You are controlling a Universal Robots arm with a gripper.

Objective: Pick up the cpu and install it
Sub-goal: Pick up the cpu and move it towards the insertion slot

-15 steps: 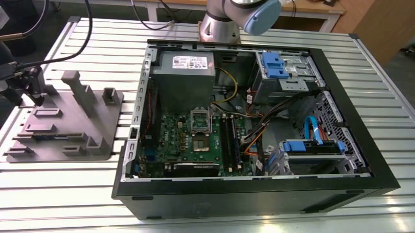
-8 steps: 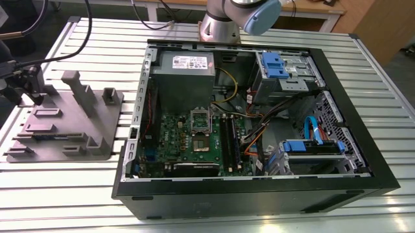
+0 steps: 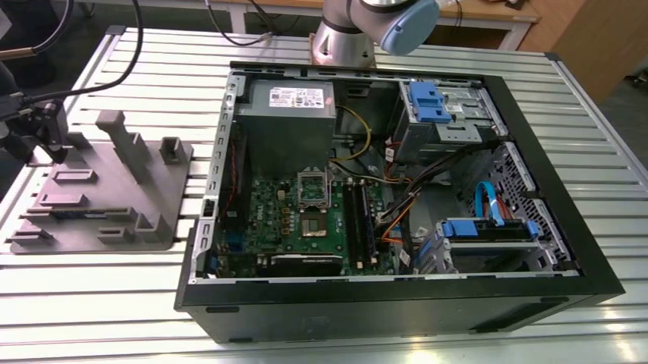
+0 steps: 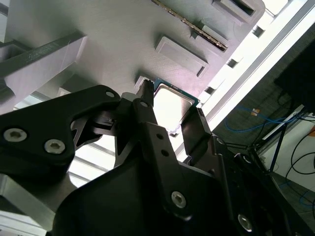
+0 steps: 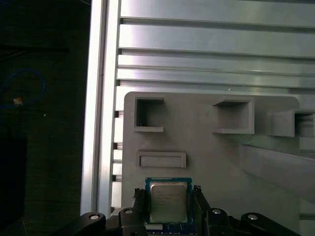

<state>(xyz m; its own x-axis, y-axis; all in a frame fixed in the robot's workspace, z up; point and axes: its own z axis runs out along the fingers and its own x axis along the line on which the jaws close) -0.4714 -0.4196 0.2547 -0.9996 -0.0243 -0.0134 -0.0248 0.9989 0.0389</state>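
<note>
The cpu (image 5: 168, 200) is cut off by the first wrist view's edge. In the second wrist view, the gripper (image 4: 171, 101) hides part of it.

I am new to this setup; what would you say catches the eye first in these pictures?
The open computer case dominates the exterior view, its green motherboard exposed, on a slatted metal table. At the exterior view's left, the gripper hangs over a grey fixture plate; in the first wrist view the cpu lies on that plate right at the gripper's tip, silvery top up.
</note>
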